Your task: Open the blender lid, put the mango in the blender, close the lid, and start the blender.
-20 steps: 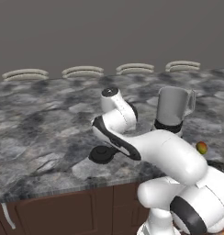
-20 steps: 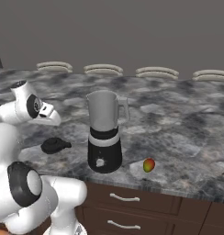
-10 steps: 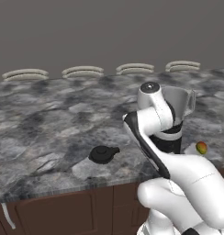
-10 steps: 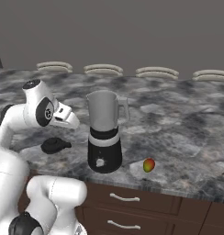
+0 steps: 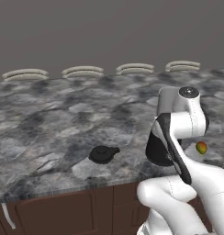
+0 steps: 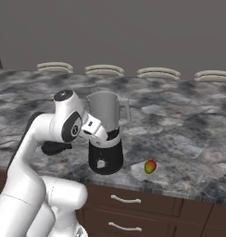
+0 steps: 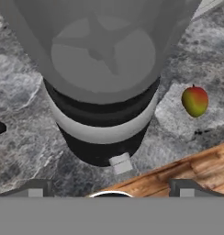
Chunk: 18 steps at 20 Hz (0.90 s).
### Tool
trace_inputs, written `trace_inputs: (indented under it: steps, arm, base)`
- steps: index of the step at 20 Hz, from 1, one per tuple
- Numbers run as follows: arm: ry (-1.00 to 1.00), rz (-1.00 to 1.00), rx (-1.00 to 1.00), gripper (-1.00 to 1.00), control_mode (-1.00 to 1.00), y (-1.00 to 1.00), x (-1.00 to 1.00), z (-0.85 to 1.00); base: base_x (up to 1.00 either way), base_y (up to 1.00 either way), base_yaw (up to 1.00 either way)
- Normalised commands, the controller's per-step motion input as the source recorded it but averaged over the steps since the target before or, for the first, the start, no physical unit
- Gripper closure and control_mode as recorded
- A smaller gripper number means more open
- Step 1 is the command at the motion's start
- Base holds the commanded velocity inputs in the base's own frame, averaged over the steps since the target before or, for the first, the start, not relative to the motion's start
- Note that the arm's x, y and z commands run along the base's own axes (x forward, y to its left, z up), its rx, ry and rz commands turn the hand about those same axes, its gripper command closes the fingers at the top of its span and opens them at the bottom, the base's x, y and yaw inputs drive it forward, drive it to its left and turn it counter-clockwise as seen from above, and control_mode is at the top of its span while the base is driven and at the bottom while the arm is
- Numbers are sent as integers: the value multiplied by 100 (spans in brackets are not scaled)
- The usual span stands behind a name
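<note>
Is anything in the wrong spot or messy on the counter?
Nothing is spilled or broken. The blender lid lies on the counter, off the blender, so the jar is open on top. The mango sits on the counter beside the blender base, not in the jar. Both fit a job half done.

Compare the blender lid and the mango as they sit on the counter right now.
The blender lid is black, flat and round with a centre knob and side tab; the mango is yellow-green with a red blush and rounded. The lid lies left of the blender, the mango to its right. Both rest on the counter, neither held.
</note>
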Motion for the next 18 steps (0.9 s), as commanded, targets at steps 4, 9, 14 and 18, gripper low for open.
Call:
trace_inputs:
  steps: [4, 9, 14, 18]
  arm:
    - [4, -7, 2, -100, -100, -100, 0, -26]
    - [2, -6, 1, -100, -100, -100, 3, -39]
    - [3, -7, 0, -100, -100, -100, 4, -62]
    - [4, -3, 0, -100, -100, -100, 11, -72]
  base:
    - [0, 0, 0]
    - [0, 0, 0]
    - [0, 0, 0]
    - [0, 0, 0]
